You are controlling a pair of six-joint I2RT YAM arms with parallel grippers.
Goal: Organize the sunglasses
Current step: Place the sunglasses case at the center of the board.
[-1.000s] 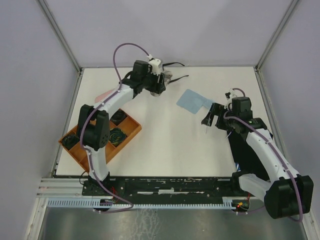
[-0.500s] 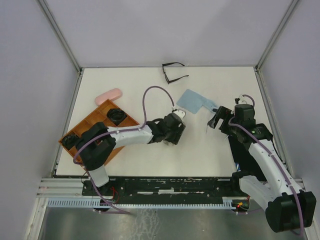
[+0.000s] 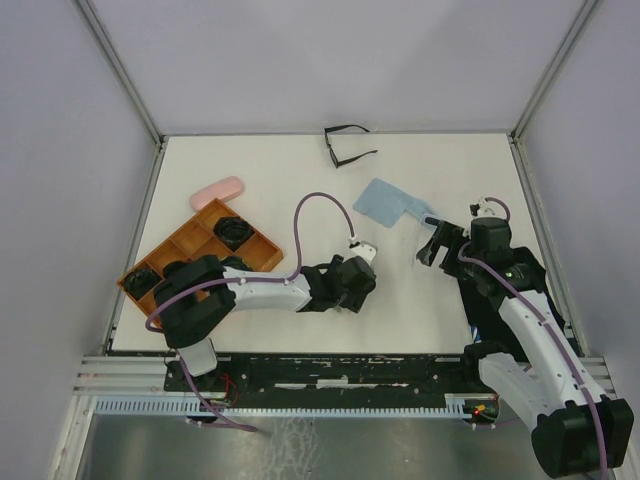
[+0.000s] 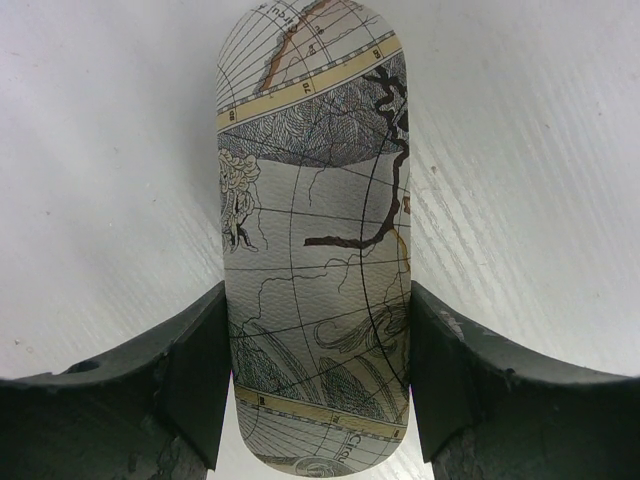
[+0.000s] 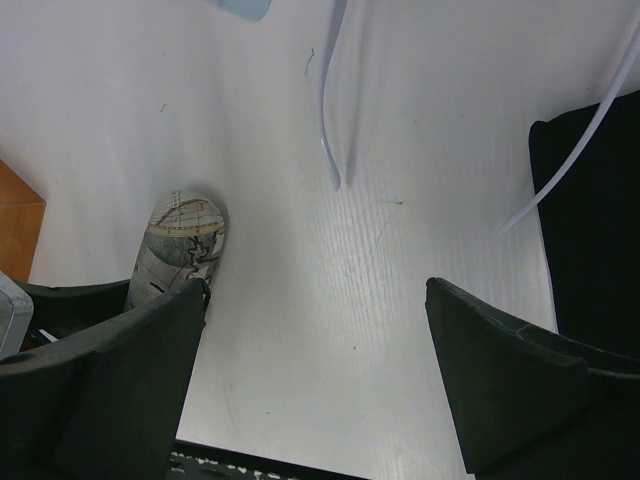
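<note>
A thin black-framed pair of sunglasses (image 3: 345, 148) lies open at the table's far edge. Dark pairs sit in compartments of the orange tray (image 3: 196, 222), one at the far corner (image 3: 233, 231) and one at the left end (image 3: 141, 281). My left gripper (image 3: 357, 287) is at the table's middle, shut on a map-patterned case (image 4: 315, 180), with both fingers (image 4: 200, 370) pressed against its sides. The same case (image 5: 180, 240) shows in the right wrist view. My right gripper (image 3: 431, 245) hangs open over bare table, and between its fingers (image 5: 315, 300) is nothing.
A light-blue cloth (image 3: 388, 203) lies between the two grippers, toward the back. A pink case (image 3: 218, 190) rests just behind the tray. The thin pale arms of a pair of glasses reach into the right wrist view. Metal posts and grey walls bound the table.
My left arm swung from the far edge by the black-framed sunglasses down to the table's middle, carrying the patterned case. My right gripper drifted slightly right and nearer.
</note>
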